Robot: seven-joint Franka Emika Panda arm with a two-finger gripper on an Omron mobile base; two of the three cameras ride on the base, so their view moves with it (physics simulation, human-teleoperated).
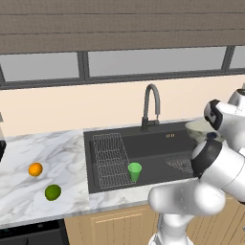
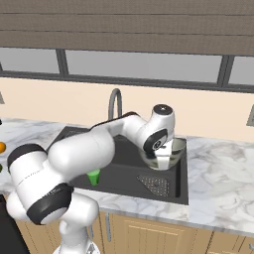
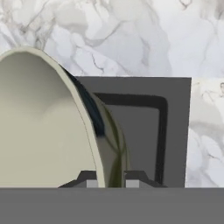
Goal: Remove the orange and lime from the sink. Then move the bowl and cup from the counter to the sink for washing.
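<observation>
1. The table [image 1: 52,153] is a white marble-look top with grey veins over light wood cabinets, below a beige wall and a long window with a dark frame.
2. The sink [image 1: 158,143], a dark basin set into the table, has a wire rack on its left floor, a drain toward the right and a curved grey faucet behind.
3. The bowl [image 2: 174,149] hangs at the sink's right end, over the basin edge, its rim pinched from above; in the hand view the rim passes between the two fingertips.
4. The tool [image 3: 111,180] is clamped on the bowl's thin rim, jaws nearly together.
5. The cup [image 1: 135,171] stands upright inside the sink beside the rack.
6. The lime [image 1: 52,192] and the orange [image 1: 35,169] lie on the table left of the sink, near each other.
7. Judged step: lowering the bowl. Best to carry it inward past the sink wall, keep it level, set it right of the cup, and release only when it rests on the floor.
</observation>
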